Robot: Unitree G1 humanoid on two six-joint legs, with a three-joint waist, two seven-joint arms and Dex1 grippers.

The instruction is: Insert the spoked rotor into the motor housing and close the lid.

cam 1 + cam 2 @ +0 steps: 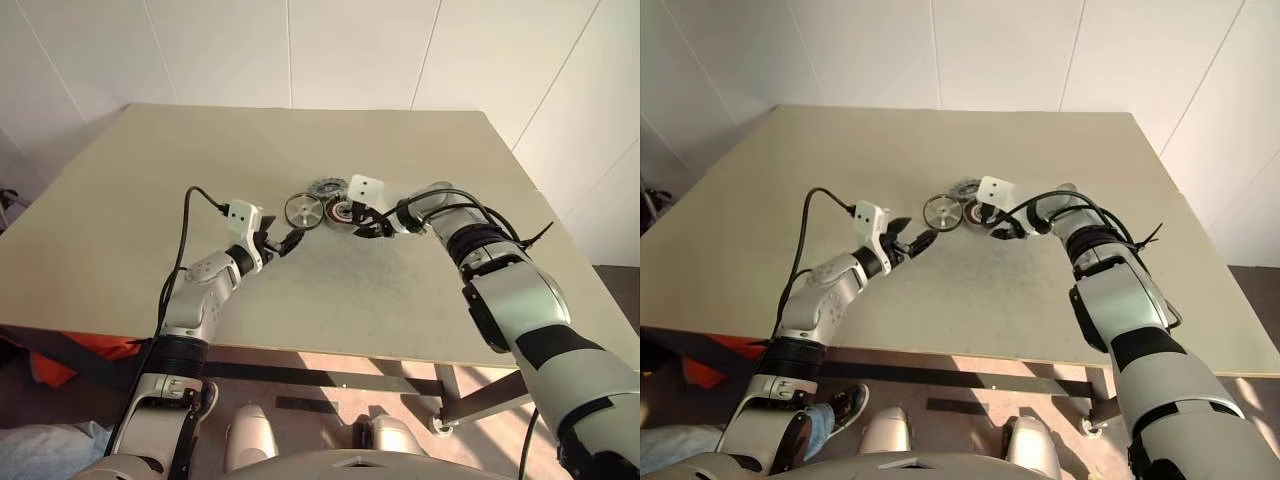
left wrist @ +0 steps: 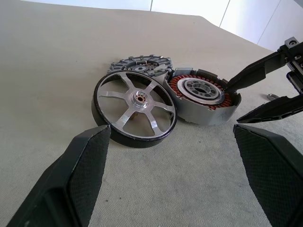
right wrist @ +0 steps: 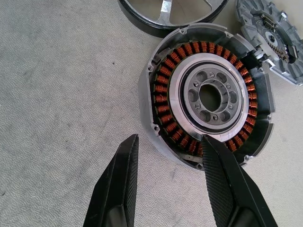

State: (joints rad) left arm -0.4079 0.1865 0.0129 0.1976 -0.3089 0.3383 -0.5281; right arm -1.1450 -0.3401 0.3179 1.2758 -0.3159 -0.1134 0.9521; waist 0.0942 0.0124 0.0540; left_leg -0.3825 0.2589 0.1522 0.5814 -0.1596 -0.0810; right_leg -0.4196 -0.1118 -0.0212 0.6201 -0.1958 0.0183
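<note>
Copper windings: being shown inside the motor housing (image 3: 208, 94), upper right of the right wrist frame, on the beige table (image 1: 150, 200).
Right gripper (image 3: 168, 156): being set astride the housing wall, jaws partly parted, one finger outside, the other over the windings; nothing is being held yet.
Left gripper (image 2: 173, 142): being kept wide open and empty, low in its frame.
Spoked rotor (image 2: 135, 109): being leaned on its edge, centre-left, touching the housing.
Lid (image 2: 139, 65): being kept flat behind both, upper centre.
Step in hand: the housing is probably being steadied; the wall alone should be pinched, the windings being spared.
View difference: the rotor's tilt is being shown by the left wrist view; finger placement by the right.
</note>
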